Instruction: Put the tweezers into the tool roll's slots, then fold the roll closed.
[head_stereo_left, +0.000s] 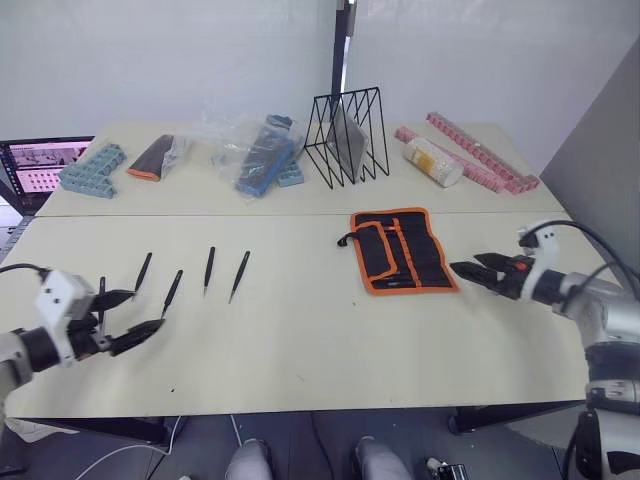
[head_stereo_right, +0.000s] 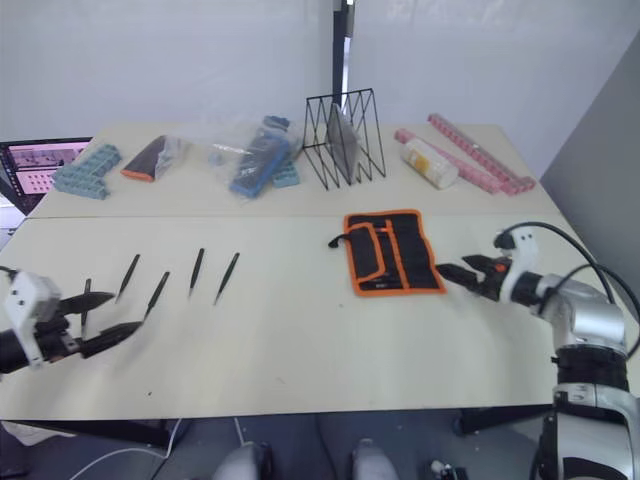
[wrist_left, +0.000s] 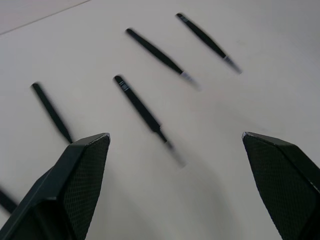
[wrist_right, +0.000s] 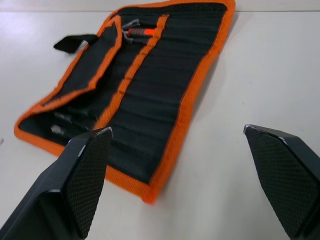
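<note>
Hovering open-jawed near the table's left edge, the left gripper (head_stereo_left: 128, 316) risks skidding the thin tweezers (head_stereo_left: 172, 292) flat on the table (head_stereo_left: 300, 340), while the right gripper (head_stereo_left: 482, 271), also open, waits beside the tool roll (head_stereo_left: 402, 250).

head stereo: high, looking down over table (head_stereo_left: 300, 340) | left wrist: close above tweezers (wrist_left: 142, 107) | right wrist: close facing tool roll (wrist_right: 145, 95)

My work surface is a pale desk (head_stereo_left: 300, 340) with a seam running side to side. On the near half, five tweezers (head_stereo_left: 208, 270) lie separately toward the left edge. The tool roll (head_stereo_left: 400, 250) lies open and flat toward the right edge. Along the far edge I see teal blocks (head_stereo_left: 92, 170), a black-and-orange pouch (head_stereo_left: 155, 157), a plastic bag of blue parts (head_stereo_left: 258, 150), a black wire rack (head_stereo_left: 347, 135), a pale bottle (head_stereo_left: 432, 162) and pink strips (head_stereo_left: 480, 150).
</note>
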